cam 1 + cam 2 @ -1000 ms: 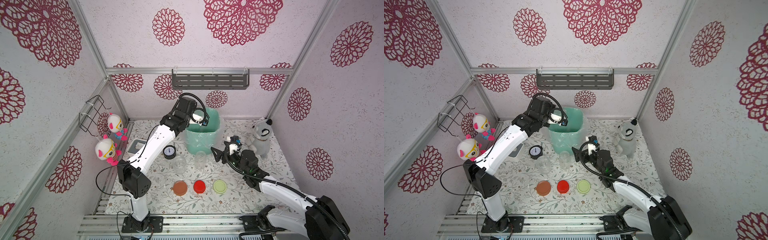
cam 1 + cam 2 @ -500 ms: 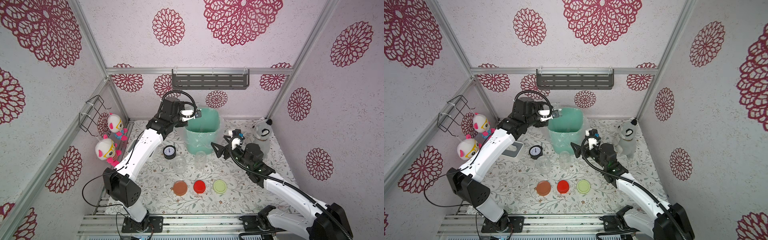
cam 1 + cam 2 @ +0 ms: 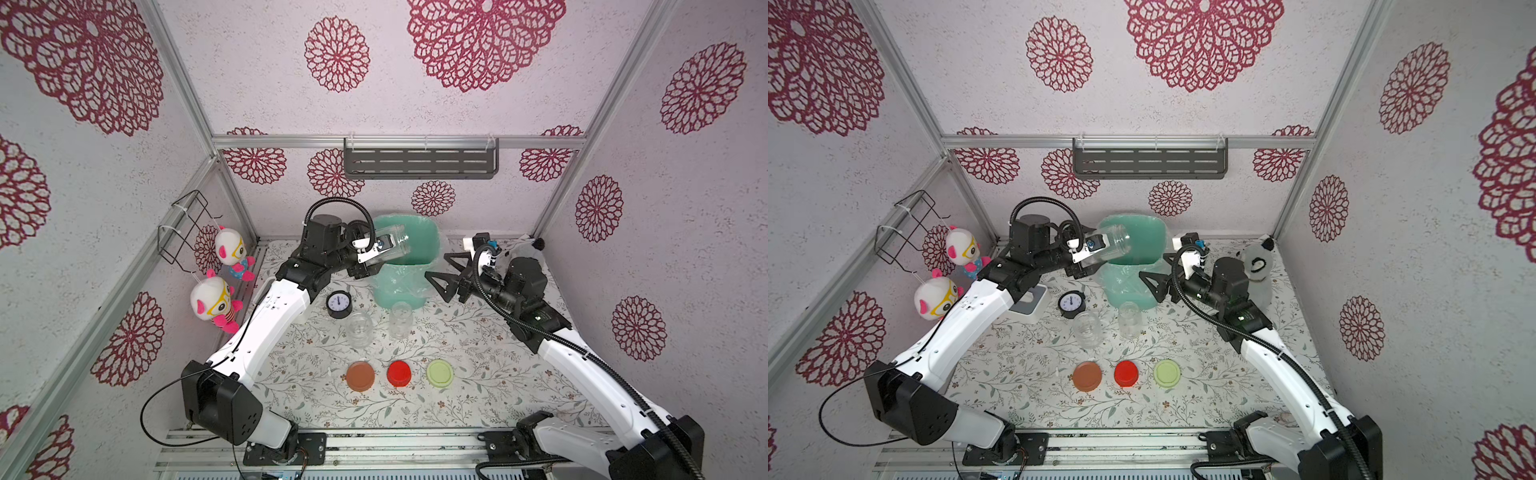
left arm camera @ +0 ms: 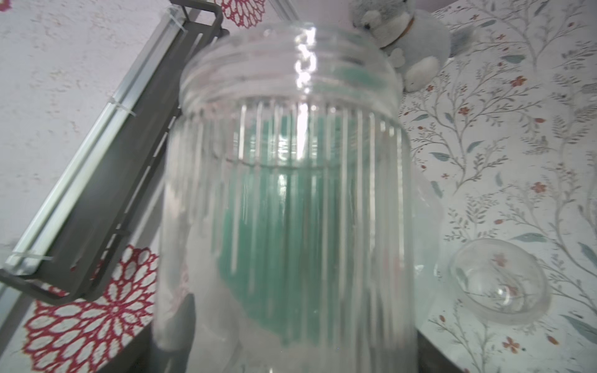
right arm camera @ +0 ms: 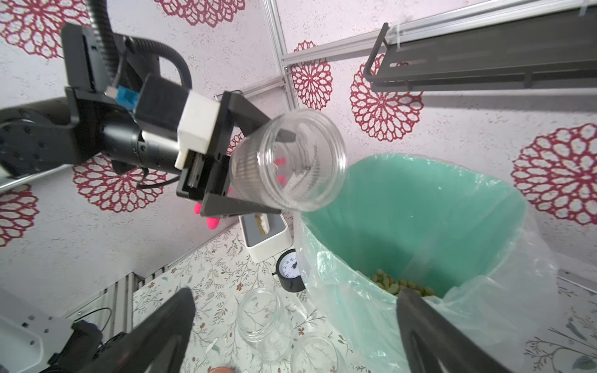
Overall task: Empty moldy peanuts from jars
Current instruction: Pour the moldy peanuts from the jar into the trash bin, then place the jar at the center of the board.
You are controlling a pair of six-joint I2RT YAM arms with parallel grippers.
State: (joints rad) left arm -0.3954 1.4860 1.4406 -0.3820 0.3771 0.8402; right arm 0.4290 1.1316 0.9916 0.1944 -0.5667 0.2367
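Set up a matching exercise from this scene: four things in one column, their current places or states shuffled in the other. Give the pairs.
1. left gripper
2. right gripper
3. pale tan peanuts
4. red round lid

A. open, empty, beside the teal plastic-lined bin
B. on the floral table between the brown-orange lid and the yellow-green lid
C. gripping a clear ribbed jar sideways, mouth toward the bin
D. piled at the bottom of the bin

Pairs: 1-C, 2-A, 3-D, 4-B

Left tool [image 3: 388,248] clamped, arm extended, right tool [image 3: 437,265] spread wide
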